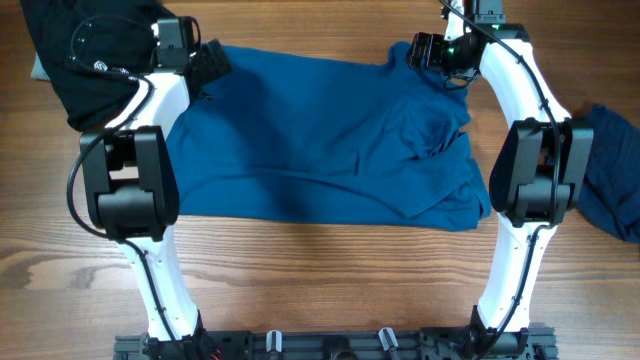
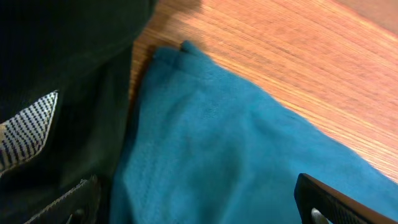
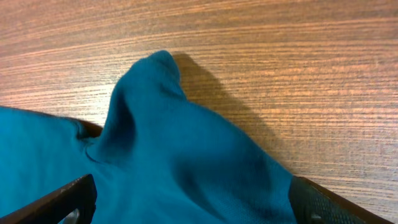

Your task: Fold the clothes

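A mid-blue T-shirt [image 1: 320,130] lies spread across the middle of the wooden table, its right side rumpled and folded over. My left gripper [image 1: 208,62] hovers at the shirt's far left corner. In the left wrist view the left gripper [image 2: 199,208] is open, with blue cloth [image 2: 217,137] lying between the wide-apart fingers. My right gripper [image 1: 428,50] is at the far right corner. In the right wrist view the right gripper [image 3: 196,205] is open too, astride a raised peak of the shirt [image 3: 174,155]. A darker blue garment [image 1: 615,170] lies at the right edge.
A black garment [image 1: 70,60] lies heaped at the far left, touching the shirt's corner; its checked label [image 2: 28,127] shows in the left wrist view. Bare wood [image 1: 320,270] runs along the near side, in front of the arm bases.
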`<state>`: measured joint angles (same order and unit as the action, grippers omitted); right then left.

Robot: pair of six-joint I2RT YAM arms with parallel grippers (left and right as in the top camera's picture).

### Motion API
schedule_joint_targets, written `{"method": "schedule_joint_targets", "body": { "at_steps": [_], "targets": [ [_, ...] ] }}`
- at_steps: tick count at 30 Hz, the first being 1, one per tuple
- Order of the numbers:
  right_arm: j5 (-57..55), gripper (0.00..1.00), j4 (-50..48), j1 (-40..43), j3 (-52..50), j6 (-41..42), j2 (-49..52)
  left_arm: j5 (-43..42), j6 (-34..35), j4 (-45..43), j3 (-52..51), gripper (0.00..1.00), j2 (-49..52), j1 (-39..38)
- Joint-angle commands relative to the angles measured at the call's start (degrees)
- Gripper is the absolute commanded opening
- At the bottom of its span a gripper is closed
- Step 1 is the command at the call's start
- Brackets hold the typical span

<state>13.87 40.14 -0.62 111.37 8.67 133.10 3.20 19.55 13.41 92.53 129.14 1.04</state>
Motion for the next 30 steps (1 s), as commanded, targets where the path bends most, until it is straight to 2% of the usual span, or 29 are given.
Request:
{"method": "schedule_joint_targets", "body": {
  "at_steps": [1, 10, 21, 23, 24, 25, 26, 27, 30],
  "targets": [
    [-0.6, 1.00, -0.7, 0.0, 1.1, -1.2, 1.4, 0.9, -1.2, -1.4, 0.8, 1.00, 2.0, 1.0],
    [-0.8, 1.00, -0.7, 0.0, 1.1, -1.2, 4.1, 0.7, -1.4, -5.0, 0.8, 0.99, 2.9, 1.1],
    [-0.8, 0.99, -0.9, 0.0, 1.0, -2.7, 4.4, -0.8, -1.1, -5.3, 0.8, 0.98, 6.7, 1.1],
    [-0.8, 0.96, -1.0, 0.0, 1.0, -2.7, 4.4, -0.8, -1.1, -5.5, 0.8, 0.90, 6.7, 1.1],
    [-0.8, 0.93, -0.9, 0.0, 1.0, -2.7, 4.4, -0.8, -1.1, -5.5, 0.8, 0.80, 6.7, 1.1],
    [-0.8, 0.84, -0.9, 0.0, 1.0, -2.7, 4.4, -0.8, -1.1, -5.5, 0.8, 0.70, 6.7, 1.1],
    [-0.8, 0.69, -0.9, 0.0, 1.0, -2.7, 4.4, -0.8, -1.1, -5.4, 0.8, 0.61, 6.7, 1.0],
    [-0.8, 0.64, -0.9, 0.0, 1.0, -2.6, 4.4, -0.8, -1.1, -5.3, 0.8, 0.52, 6.7, 1.0],
    [-1.1, 0.58, -0.7, 0.0, 1.0, -2.6, 4.4, -0.8, -1.1, -5.0, 0.8, 0.29, 6.7, 0.9]
  ]
}}
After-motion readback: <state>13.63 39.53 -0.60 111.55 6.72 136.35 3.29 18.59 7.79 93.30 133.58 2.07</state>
